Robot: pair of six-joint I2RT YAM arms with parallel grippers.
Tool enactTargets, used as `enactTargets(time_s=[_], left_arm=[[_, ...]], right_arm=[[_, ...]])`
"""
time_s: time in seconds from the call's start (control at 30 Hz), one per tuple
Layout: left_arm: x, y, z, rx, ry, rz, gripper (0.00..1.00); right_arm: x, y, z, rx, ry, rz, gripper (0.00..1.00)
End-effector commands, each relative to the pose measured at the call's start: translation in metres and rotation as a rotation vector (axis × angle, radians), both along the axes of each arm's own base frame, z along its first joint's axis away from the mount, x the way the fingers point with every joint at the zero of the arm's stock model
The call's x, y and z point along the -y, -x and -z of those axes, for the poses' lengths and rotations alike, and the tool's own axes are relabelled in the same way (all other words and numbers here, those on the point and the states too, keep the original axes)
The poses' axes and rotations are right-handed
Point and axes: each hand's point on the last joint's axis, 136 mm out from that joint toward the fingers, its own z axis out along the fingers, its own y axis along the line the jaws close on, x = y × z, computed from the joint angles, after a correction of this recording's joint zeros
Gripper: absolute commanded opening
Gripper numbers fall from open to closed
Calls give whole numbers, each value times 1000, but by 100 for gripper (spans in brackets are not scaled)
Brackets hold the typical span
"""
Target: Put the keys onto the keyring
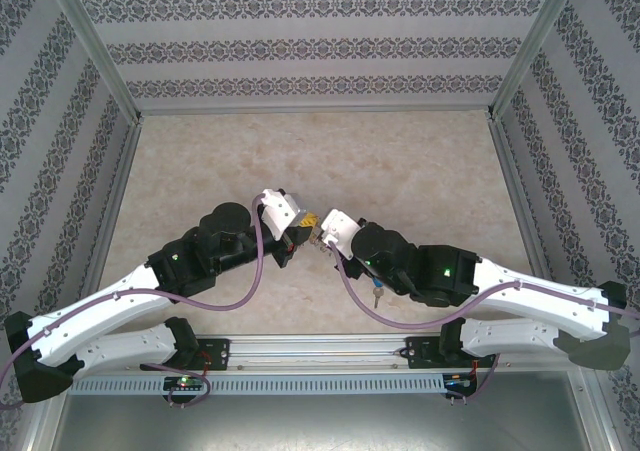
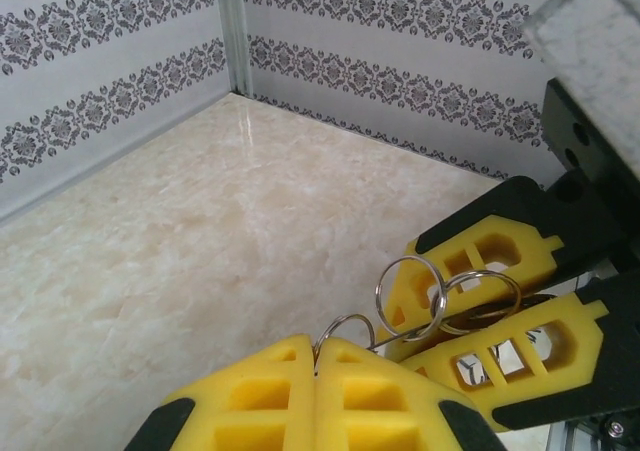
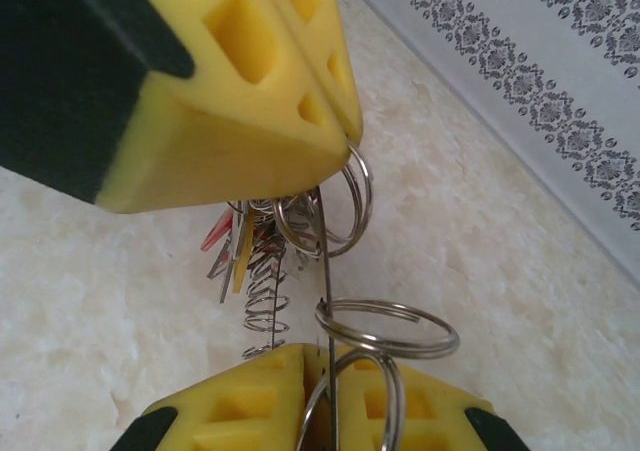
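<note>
Edge-on, one keyring is standing between two closed grippers

Broadly, one cream, marbled desk (image 1: 330, 151) is spreading beneath two arms, whose grippers are meeting above it. The left gripper (image 2: 315, 371) is keeping its yellow, windowed fingers shut at the keyring's edge; whether it is pinching anything is hard to tell. The right gripper (image 3: 320, 396) is closing almost fully, its two fingers clasping the thin plate of the keyring (image 3: 324, 281).

That single keyring is showing its narrow edge to the right wrist camera, its long axis running nearly upright in that view, from one gripper to the other. Flat grey metal is forming its body, and shiny round wire loops (image 3: 395, 328) are fringing it, at least four of them large in the foreground.

Beyond, a cluster of keys (image 3: 240, 246) is hanging, slanting down and leftward in the view: one red, one yellow, with slim silver blades among them. One blue-capped key (image 1: 378, 292) is hanging near the right gripper, its silver end pointing toward the near edge.
</note>
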Motion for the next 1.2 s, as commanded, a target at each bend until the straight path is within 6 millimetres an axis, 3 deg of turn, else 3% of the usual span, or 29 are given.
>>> enactTargets(time_s=[0.0, 0.87, 1.17], left_arm=[[-4, -6, 3, -14, -14, -53, 0], [16, 11, -17, -73, 206, 66, 0], [20, 13, -16, -87, 241, 83, 0]], right_arm=[[-12, 4, -31, 64, -114, -22, 0], [-5, -8, -39, 183, -96, 115, 0], [-7, -2, -42, 175, -143, 74, 0]])
